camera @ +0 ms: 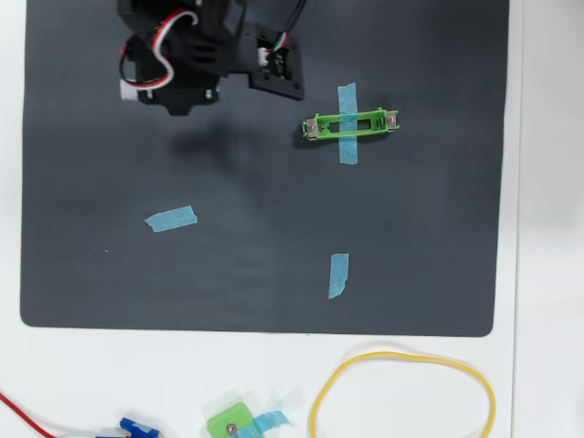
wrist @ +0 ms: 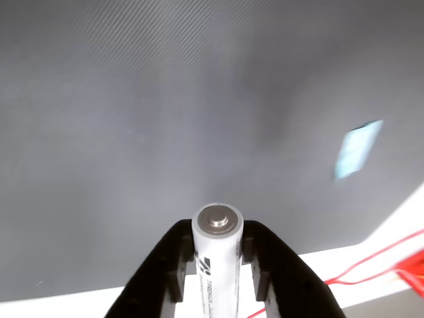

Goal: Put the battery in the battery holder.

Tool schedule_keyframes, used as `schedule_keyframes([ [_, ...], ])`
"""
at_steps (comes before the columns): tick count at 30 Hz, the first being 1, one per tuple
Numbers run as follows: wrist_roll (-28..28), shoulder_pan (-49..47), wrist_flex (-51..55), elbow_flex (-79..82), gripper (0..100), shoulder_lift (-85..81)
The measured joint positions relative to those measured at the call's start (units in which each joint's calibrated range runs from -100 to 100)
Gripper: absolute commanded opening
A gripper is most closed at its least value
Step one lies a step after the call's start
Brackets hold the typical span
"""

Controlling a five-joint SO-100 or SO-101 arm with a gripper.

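In the wrist view the black gripper (wrist: 217, 265) is clamped on the white battery (wrist: 216, 265), grey metal end forward; its dark printing is too fine to read. In the overhead view the green battery holder (camera: 351, 125) lies taped to the dark mat (camera: 255, 265).

White battery (wrist: 216, 262) with grey metal end stands bottom centre of the wrist view; green holder (camera: 351, 125), taped, lies upper right of centre overhead.
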Motion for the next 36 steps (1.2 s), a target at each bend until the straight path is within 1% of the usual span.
schedule_keyframes([
  [1,-0.9,-2.2,-0.1,0.5,0,-1.9],
  [2,-4.7,-12.7,1.4,2.0,0,-5.3],
  [3,-6.0,-16.5,1.3,3.0,0,-7.2],
  [4,-6.8,-22.3,1.9,4.1,0,-10.0],
  [6,-7.5,-26.7,4.0,4.3,0,-12.6],
  [7,-7.6,-27.0,4.1,4.4,0,-12.9],
  [8,-11.2,-28.6,5.3,6.0,0,-13.8],
  [9,-12.4,-29.1,5.4,6.0,0,-13.8],
  [10,-16.6,-31.1,5.4,6.9,0,-14.3],
  [12,-21.1,-39.6,5.4,6.8,0,-14.4],
  [14,-22.0,-42.3,5.3,6.8,0,-14.4],
  [15,-22.8,-45.7,3.5,6.8,0,-14.4],
  [19,-23.5,-50.5,-1.5,6.8,0,-14.1],
  [20,-23.5,-53.2,-3.3,6.8,0,-14.1],
  [22,-24.7,-56.0,-5.9,7.0,0,-14.1],
  [26,-27.3,-60.6,-6.7,7.0,0,-14.1],
  [30,-28.3,-63.7,-7.5,7.0,0,-14.0],
  [32,-28.8,-65.9,-10.1,8.0,0,-12.3],
  [34,-28.9,-66.9,-13.8,8.2,0,-5.9],
  [36,-28.9,-67.7,-15.0,8.1,0,-1.9],
])
